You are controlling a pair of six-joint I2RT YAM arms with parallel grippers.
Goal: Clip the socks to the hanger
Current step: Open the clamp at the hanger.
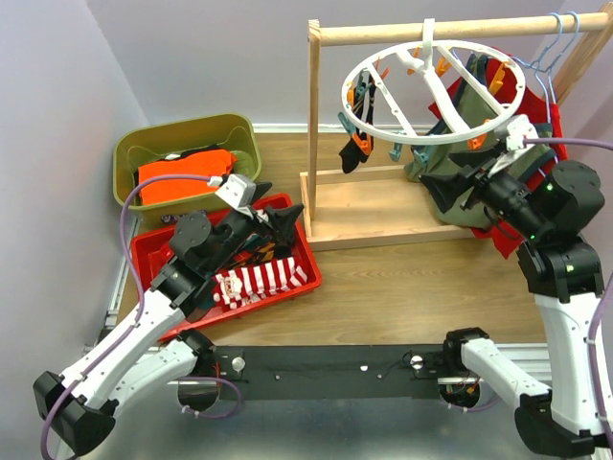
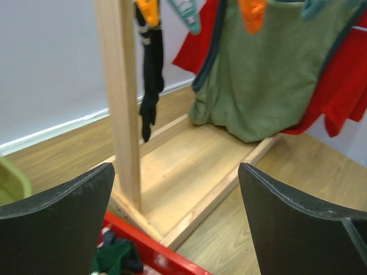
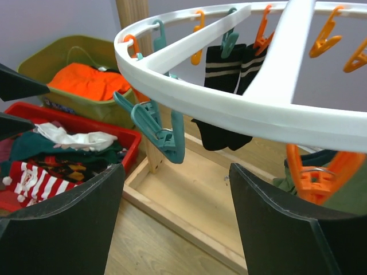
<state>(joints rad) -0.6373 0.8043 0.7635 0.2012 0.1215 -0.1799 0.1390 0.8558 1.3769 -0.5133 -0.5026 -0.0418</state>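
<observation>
Table scene, all positions given from the wooden rack (image 1: 313,125).

**Hanger** (image 3: 229,109): a white spoked ring hooked on the rack's top rail, with orange and teal clips around its rim. Black socks (image 3: 223,86) hang clipped from the part of the rim nearest the rack's post.

**Red tray** (image 1: 151,257): on the table just beside the rack's base, on the left arm's side. It holds a loose heap of socks:
- a red-and-white striped sock (image 1: 259,281) at the edge farthest from the rack's rail
- a white sock (image 3: 80,138)
- dark green socks (image 3: 28,146)

**Green bin** (image 1: 182,129): beyond the tray, farther from the rack's post, by the wall. A folded orange garment (image 1: 182,182) fills most of it.

**Left gripper** (image 2: 178,212): over the tray corner nearest the rack's post, fingers spread wide with nothing between them.

**Right gripper** (image 3: 175,217): raised on the rack's opposite side, just under the hanger's rim, fingers apart and holding nothing. A teal clip (image 3: 157,129) dangles from the rim just ahead of them.

**Shirts**: an olive shirt (image 2: 252,86) and a red shirt (image 2: 338,86) hang from the rack's rail behind the hanger. The olive hem reaches the rack's base board.
</observation>
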